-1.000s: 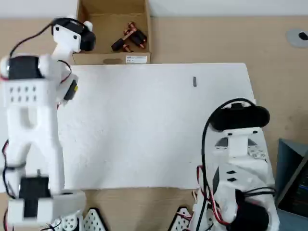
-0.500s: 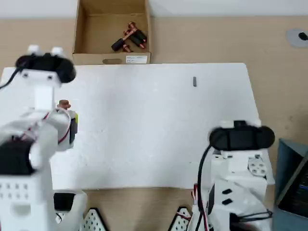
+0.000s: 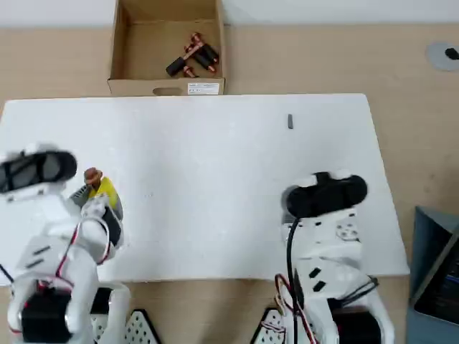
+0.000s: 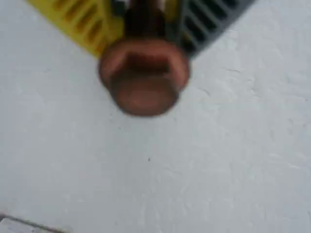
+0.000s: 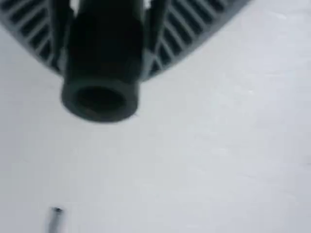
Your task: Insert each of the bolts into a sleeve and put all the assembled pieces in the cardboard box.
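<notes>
While held in left pincer (image 4: 146,17), bolt (image 4: 144,80) looks coppery, round-headed.

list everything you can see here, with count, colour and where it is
cardboard box: 1, brown, on the table at the far edge, just beyond the board
assembled pieces: a few, exact count unclear, black with copper, lying inside the cardboard box
bolt: 1, copper, held in the left gripper above the board
sleeve: 1, black, held in the right gripper above the board
board: 1, white, flat on the table
pin: 1, small, grey, on the board's far part
table: 1, light wood, under everything
disc: 1, grey, far right corner of the table
case: 1, dark blue-grey, right edge
left gripper: 1, yellow and grey fingers, shut on the bolt
right gripper: 1, grey fingers, shut on the sleeve
</notes>
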